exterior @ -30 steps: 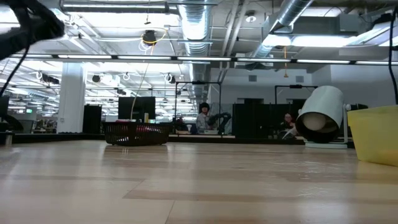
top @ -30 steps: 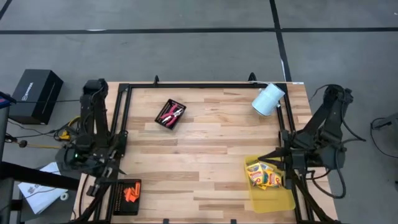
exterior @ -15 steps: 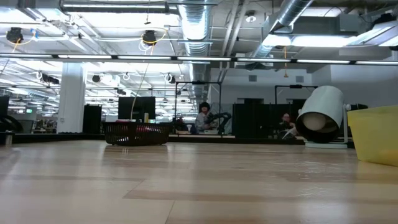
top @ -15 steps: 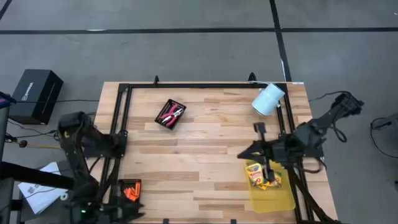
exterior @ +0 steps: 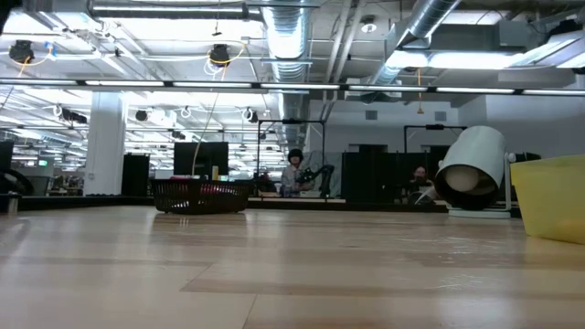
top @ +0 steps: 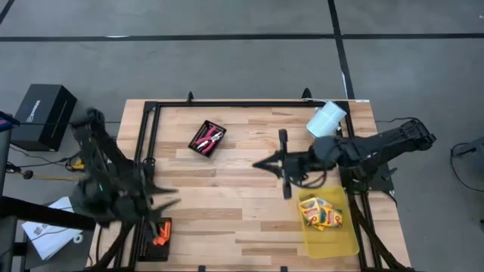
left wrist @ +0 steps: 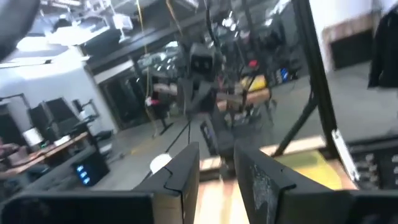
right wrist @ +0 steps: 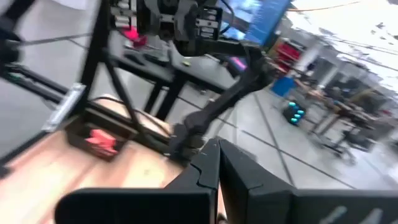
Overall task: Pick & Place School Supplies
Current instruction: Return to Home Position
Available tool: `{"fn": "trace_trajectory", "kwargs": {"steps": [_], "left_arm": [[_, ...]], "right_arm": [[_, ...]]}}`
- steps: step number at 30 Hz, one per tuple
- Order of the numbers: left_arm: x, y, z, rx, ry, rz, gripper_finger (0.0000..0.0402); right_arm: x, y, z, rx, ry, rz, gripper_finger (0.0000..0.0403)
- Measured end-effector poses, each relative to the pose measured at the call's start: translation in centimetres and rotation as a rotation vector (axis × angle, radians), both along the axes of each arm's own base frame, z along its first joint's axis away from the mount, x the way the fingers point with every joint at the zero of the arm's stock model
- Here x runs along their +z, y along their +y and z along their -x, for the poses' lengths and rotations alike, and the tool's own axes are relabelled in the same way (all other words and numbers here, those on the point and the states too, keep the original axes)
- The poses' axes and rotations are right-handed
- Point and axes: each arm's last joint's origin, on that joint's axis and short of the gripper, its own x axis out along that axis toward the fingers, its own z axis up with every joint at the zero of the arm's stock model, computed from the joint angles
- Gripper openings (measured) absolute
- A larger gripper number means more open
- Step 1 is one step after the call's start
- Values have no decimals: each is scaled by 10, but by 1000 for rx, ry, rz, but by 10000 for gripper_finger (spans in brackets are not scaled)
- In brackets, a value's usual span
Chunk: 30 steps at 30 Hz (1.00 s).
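A black box (top: 43,115) sits on the floor off the 9 o'clock side of the counter (top: 242,219). The left arm (top: 106,185) hangs over the counter's 8 o'clock edge. The left end effector (left wrist: 216,152) is released: its two fingers stand a narrow gap apart with nothing between them. It is just at the 12 o'clock side of the near black mesh tray (top: 145,245).

That tray lies in the 7 o'clock corner and holds the orange erasers (top: 159,233) in a small heap. At about 11 o'clock, well apart from it, the far black mesh tray (top: 215,125) lies turned at an angle, with the red-handled scissors (top: 206,139) inside.

Near the counter's middle, slightly toward 12 o'clock, the right end effector (top: 257,163) points toward 9 o'clock. It is clenched, fingertips together and holding nothing. The right arm (top: 370,151) reaches in to it from the 3 o'clock edge.

A white lamp stands at about 1 o'clock. At 5 o'clock stands the translucent yellow bin (top: 336,243), with the crayon boxes (top: 324,214) piled in its 12 o'clock half.

In the low view a person (exterior: 294,169) shows in the room far behind the counter.
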Motion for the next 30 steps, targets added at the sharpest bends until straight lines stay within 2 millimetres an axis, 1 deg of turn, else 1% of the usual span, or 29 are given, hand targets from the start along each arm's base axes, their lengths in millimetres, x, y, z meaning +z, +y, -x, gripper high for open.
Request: {"fn": "trace_trajectory", "kwargs": {"steps": [2,4,9,11,15,18,23,26,30], "left_arm": [[6,21,8,-14,-32,13,89],[8,39,16,-3,-44,15,82],[7,80,37,50,-45,64,67],[5,94,45,48,-56,87,65],[-4,119,57,56,-73,118,66],[-12,135,62,83,-81,125,66],[-24,156,69,158,-79,72,66],[-32,165,70,222,-63,26,66],[-48,175,70,328,-14,-60,66]], "right_arm": [[1,-7,-5,-29,-10,11,0],[1,-15,-5,-70,-2,21,0],[13,-38,13,-146,-7,-8,0],[16,-47,19,-141,-13,-19,0],[18,-63,22,-138,-7,-28,0],[16,-74,21,-122,12,-33,0],[13,-94,19,-118,34,-34,0],[12,-108,21,-119,53,-39,0],[10,-130,25,-120,77,-58,0]]}}
